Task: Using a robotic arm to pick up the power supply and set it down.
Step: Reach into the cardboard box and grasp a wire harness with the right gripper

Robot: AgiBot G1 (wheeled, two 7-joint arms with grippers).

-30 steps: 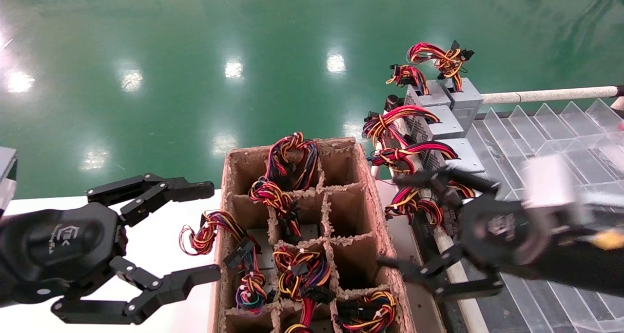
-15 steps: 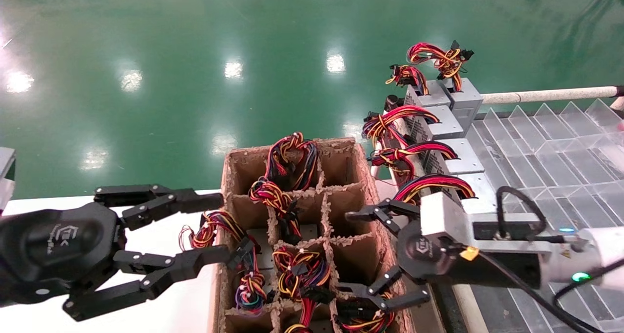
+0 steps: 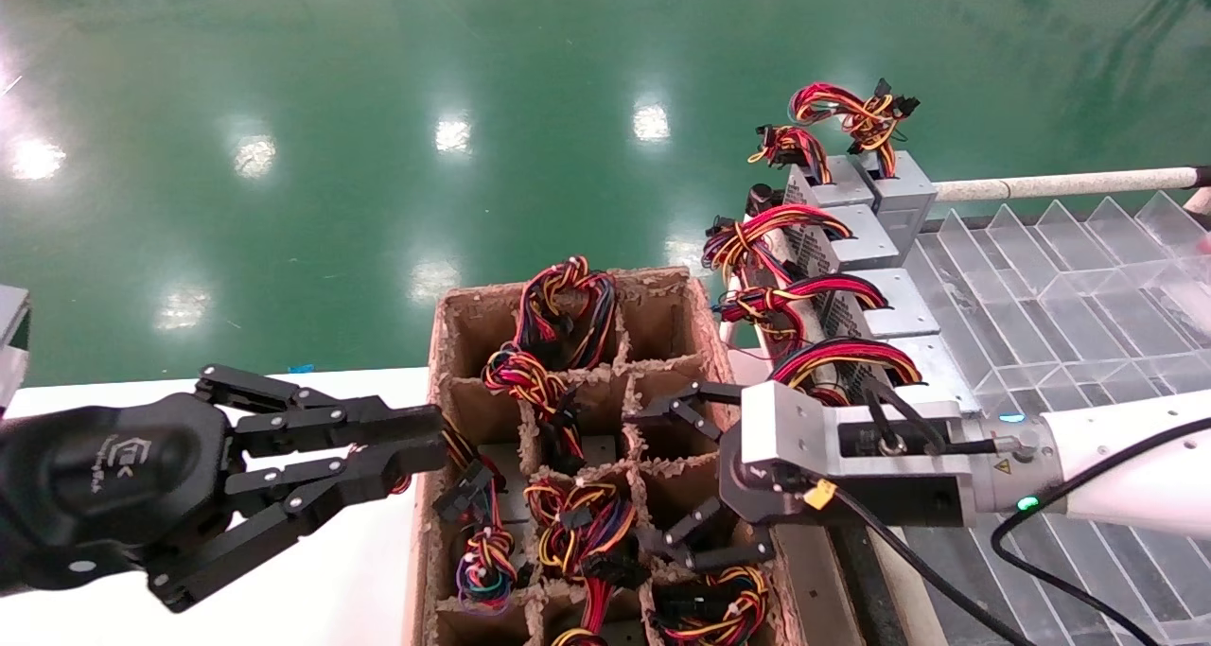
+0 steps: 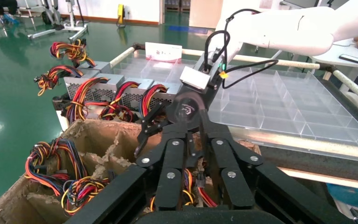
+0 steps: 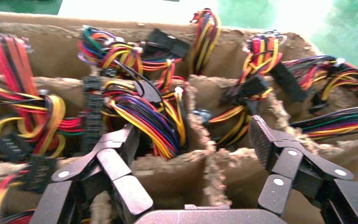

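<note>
right gripper (image 3: 683, 480) over the cardboard divider box (image 3: 705, 343), jaws spread wide above an empty right-hand cell. left gripper (image 3: 402, 447) at the box's left wall, jaws nearly pressed together, whether pinching wires cannot tell. power supply (image 3: 577, 452) upright in a middle cell, wires (image 3: 530, 381) looping out.
</note>
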